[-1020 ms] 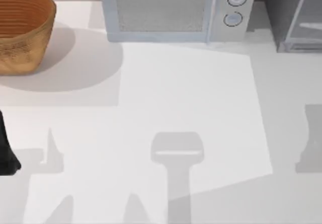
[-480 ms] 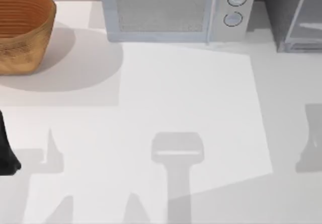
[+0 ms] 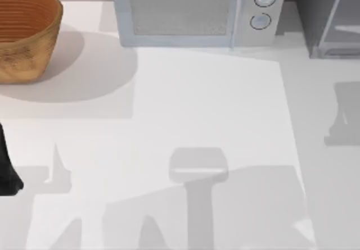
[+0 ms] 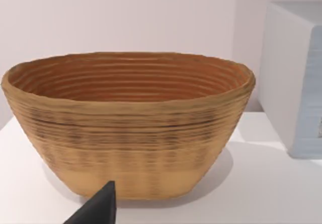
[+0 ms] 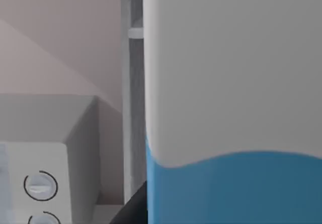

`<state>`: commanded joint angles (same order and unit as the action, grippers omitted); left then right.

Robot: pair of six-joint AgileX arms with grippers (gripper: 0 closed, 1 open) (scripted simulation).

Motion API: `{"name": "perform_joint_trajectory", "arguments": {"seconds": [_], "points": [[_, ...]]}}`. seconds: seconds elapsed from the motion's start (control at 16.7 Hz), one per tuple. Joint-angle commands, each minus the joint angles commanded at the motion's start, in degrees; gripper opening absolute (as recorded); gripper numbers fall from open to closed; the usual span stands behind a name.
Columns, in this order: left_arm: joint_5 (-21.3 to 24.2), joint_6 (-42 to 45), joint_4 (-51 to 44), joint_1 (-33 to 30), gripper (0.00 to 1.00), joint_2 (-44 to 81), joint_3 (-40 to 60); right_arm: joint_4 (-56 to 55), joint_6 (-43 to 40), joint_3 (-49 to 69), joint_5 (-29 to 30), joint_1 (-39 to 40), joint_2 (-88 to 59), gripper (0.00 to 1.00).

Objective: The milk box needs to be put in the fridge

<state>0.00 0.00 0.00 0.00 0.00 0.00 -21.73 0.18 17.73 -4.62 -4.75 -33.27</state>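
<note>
Up top, you had the white table [image 3: 214, 109] carrying the light-grey microwave with two round knobs [image 3: 194, 11] at the back, the grey fridge cabinet [image 3: 329, 17] at back right, and the woven tan basket [image 3: 25, 31] at back left. Your right wrist view had the white-and-blue milk box [image 5: 231, 103] close up, beside the fridge frame; right grip unclear. Left gripper [image 4: 98, 209] sat parked facing the basket; whether spread or pressed, you couldn't tell.

The right arm's shadow on the table [image 3: 169, 104] has shifted toward the fridge [image 3: 315, 19].
</note>
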Motion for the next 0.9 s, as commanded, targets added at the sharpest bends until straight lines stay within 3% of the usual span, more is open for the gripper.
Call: {"name": "perform_joint_trajectory", "arguments": {"seconds": [0.54, 0.9], "points": [[0.00, 0.00, 0.00, 0.00, 1.00, 0.00, 0.00, -30.34, 0.30, 24.66, -6.33, -7.43, -61.16, 0.00], [0.00, 0.00, 0.00, 0.00, 1.00, 0.00, 0.00, -44.08, 0.62, 35.84, -9.38, -10.58, -86.53, 0.00]]}}
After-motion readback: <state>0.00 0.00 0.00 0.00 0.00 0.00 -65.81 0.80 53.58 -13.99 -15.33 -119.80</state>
